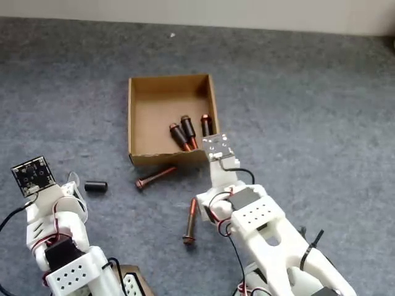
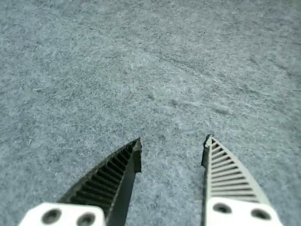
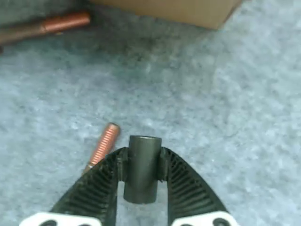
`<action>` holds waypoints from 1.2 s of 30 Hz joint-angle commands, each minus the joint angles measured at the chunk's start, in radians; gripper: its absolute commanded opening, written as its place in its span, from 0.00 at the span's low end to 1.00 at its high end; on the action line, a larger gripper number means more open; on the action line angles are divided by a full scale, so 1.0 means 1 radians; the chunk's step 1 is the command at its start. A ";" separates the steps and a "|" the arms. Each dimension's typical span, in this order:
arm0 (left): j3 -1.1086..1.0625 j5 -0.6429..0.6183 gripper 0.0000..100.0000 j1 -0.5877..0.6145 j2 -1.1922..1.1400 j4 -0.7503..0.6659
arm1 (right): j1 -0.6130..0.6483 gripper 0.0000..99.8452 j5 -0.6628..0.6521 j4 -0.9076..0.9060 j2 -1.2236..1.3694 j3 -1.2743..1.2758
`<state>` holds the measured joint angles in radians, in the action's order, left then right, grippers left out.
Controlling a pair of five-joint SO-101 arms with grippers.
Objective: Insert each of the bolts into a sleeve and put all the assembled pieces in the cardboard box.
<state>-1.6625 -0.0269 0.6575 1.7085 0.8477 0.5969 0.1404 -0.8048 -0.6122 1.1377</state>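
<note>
Black cylindrical sleeve (image 3: 142, 167) sits clamped in the right tool (image 3: 142, 153), on the near side of the brown cardboard box (image 1: 154, 158); the left tool (image 2: 172, 140) gapes apart. One copper-coloured threaded bolt (image 1: 191, 221) lies short of the box, a second copper bolt (image 1: 155, 177) just before its front wall, a loose black sleeve (image 1: 95, 186) off its near-left corner. Three sleeved bolts (image 1: 187, 131) lie inside, so two pairs seemingly remain. Grey felt covers the desk (image 1: 308, 111); a pale wall (image 1: 247, 9) runs beyond the box.

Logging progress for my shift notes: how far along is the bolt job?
Done: three assembled pieces in the cardboard box. In hand: the right gripper holds a sleeve. Remaining on the carpet: a bolt by the box, a second bolt, a loose sleeve.
</note>
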 commanded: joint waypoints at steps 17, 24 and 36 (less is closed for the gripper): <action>0.024 -0.009 0.23 0.007 0.008 -0.020 | -0.036 0.01 -0.149 -0.076 0.128 0.044; 0.024 -0.009 0.23 0.007 0.008 -0.020 | -0.031 0.01 -0.155 -0.077 0.222 0.039; 0.021 -0.008 0.23 0.005 0.008 -0.020 | -0.018 0.01 -0.009 -0.475 0.222 -0.360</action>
<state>-1.6625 -0.0269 0.6575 1.7085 0.8477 0.5677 0.0545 -1.2006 -0.3928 0.9106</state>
